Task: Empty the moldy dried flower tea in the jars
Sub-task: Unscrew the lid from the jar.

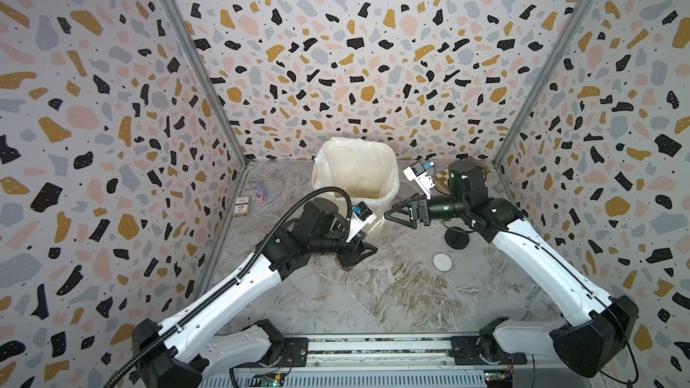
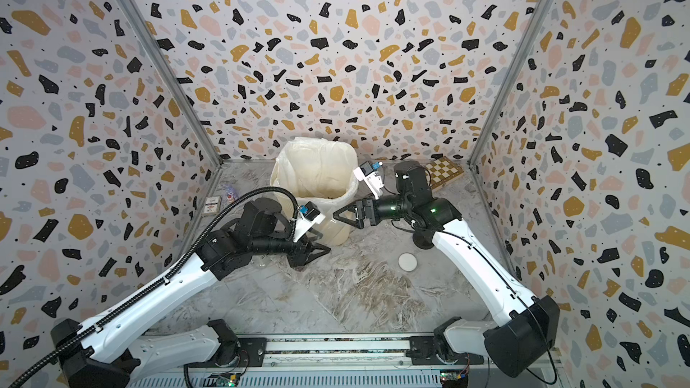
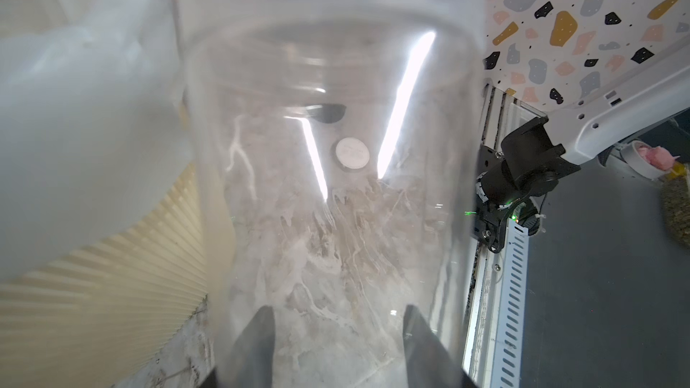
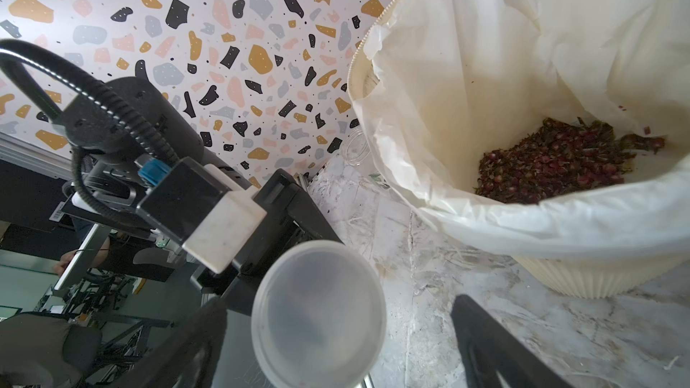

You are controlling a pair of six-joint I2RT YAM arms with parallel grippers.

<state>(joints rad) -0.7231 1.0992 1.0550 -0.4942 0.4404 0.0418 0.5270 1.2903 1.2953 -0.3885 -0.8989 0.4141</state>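
My left gripper (image 3: 338, 315) is shut on a tall clear jar (image 3: 336, 181); its fingers press the wall near one end. In the part I see through, the jar holds no tea. In both top views this jar (image 1: 375, 227) slants from the left gripper (image 1: 367, 250) toward the right gripper (image 1: 390, 214), beside the bin. My right gripper (image 4: 340, 302) is open. The jar's round frosted end (image 4: 317, 311) sits between its fingers, apart from one of them. Dark reddish dried flower tea (image 4: 552, 158) lies in the bagged bin (image 4: 597, 278). A second clear jar (image 4: 353, 147) stands to the left of the bin.
The cream ribbed bin (image 2: 338, 233) with a white bag stands at the back middle. A black lid (image 1: 456, 238) and a white lid (image 1: 442, 262) lie on the marble top under the right arm. A chessboard (image 2: 444, 171) is at the back right, a small card box (image 1: 241, 206) at the left wall.
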